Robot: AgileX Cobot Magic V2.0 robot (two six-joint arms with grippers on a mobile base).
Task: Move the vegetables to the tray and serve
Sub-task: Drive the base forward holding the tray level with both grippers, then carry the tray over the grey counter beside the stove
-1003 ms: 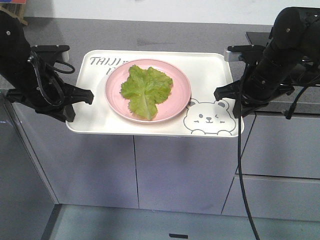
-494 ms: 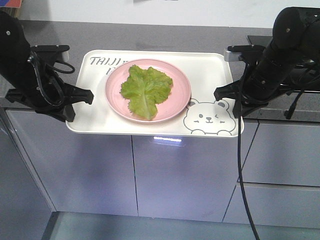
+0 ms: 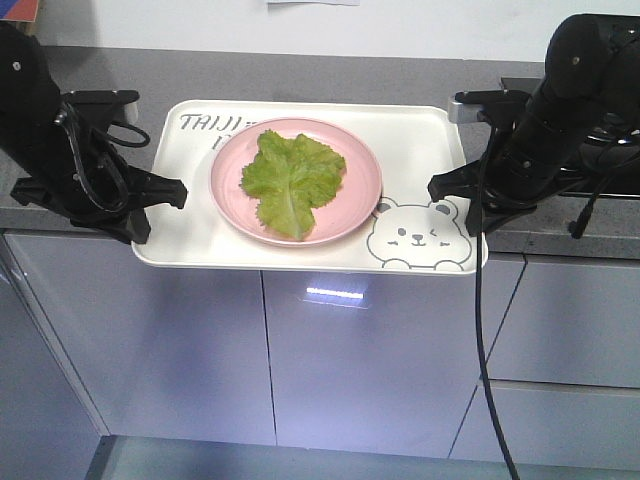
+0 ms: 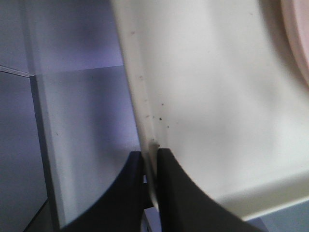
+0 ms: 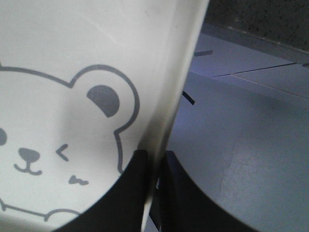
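Though unseen by wrists, vegetables (image 3: 292,180) plain frontally; left gripper (image 4: 149,155), right gripper (image 5: 154,155) clamped on tray (image 3: 420,140).

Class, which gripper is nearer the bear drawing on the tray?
Right. The right gripper clamps the tray rim beside the bear drawing; the left gripper clamps the opposite rim.

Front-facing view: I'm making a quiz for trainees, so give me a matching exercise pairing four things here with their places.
1 lettuce leaves
2 pink plate
3 left end effector
4 right end effector

A shut on the tray edge beside the bear drawing
B resting on the tray
C lying on the pink plate
D shut on the tray edge on the lettering side

Pairs: 1-C, 2-B, 3-D, 4-A
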